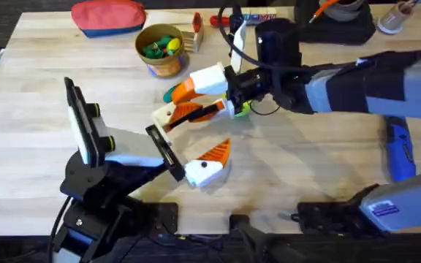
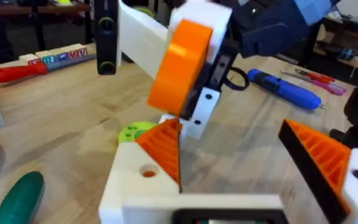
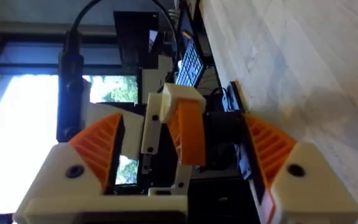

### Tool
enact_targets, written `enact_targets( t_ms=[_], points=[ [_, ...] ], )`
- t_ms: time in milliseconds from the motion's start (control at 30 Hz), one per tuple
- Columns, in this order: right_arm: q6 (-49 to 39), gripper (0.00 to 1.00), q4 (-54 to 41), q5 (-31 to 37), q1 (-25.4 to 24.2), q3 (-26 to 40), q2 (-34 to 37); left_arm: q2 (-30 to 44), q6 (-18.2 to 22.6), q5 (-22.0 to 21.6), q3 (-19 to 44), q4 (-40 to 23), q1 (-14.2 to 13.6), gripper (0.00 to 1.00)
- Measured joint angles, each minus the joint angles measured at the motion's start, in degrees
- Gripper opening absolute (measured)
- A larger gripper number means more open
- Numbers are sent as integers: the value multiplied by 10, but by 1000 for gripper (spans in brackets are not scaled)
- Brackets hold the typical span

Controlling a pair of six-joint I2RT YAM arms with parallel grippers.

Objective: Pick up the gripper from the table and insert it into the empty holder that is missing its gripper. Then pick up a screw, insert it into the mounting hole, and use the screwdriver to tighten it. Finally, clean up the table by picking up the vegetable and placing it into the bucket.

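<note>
This looks like a robotics lab or a workshop bench set up for testing. Two robot arms are mounted at the near edge of a pale wooden bench (image 1: 42,66), with black cables running along them. Tools lie about: a thick blue powered screwdriver (image 1: 400,150) near the right edge, a red-handled screwdriver (image 2: 17,71) and a few thin hand tools (image 2: 312,78) farther off. Toy props share the surface: a small wooden bucket (image 1: 161,51) holding toy vegetables and a red zip pouch (image 1: 110,17) at the far edge. The right wrist view shows a bright window (image 3: 17,118) and a computer keyboard (image 3: 190,62) behind the bench.
</note>
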Motion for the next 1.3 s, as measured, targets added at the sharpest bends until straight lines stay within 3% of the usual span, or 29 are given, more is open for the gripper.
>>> enact_targets(
  t_ms=[300, 533, 633, 733, 900, 933, 1100, 1300],
  points=[
    [-32, 991, 21, -6, -60, 0, 0, 0, 0, 2, 0, 0, 0, 986],
    [-151, 992, -9, 63, -192, 79, 0, 0, 2, 4, 0, 20, 0, 986],
    [-191, 992, -54, 75, -217, 103, 0, 0, 2, 4, 0, 20, 0, 986],
    [-243, 993, -140, 92, -236, 128, 0, 0, 2, 4, 0, 20, 0, 986],
    [-388, 993, -373, 165, -247, 165, -26, 0, 2, 4, 0, 19, 0, 989],
    [-502, 993, -510, 235, -241, 192, -60, 0, 2, 4, 0, 18, 0, 980],
    [-643, 993, -641, 351, -216, 222, -114, 0, 3, 4, 0, 14, 0, 904],
    [-725, 993, -748, 474, -141, 226, -112, 0, 4, 6, 0, 0, 0, 944]
  ],
)
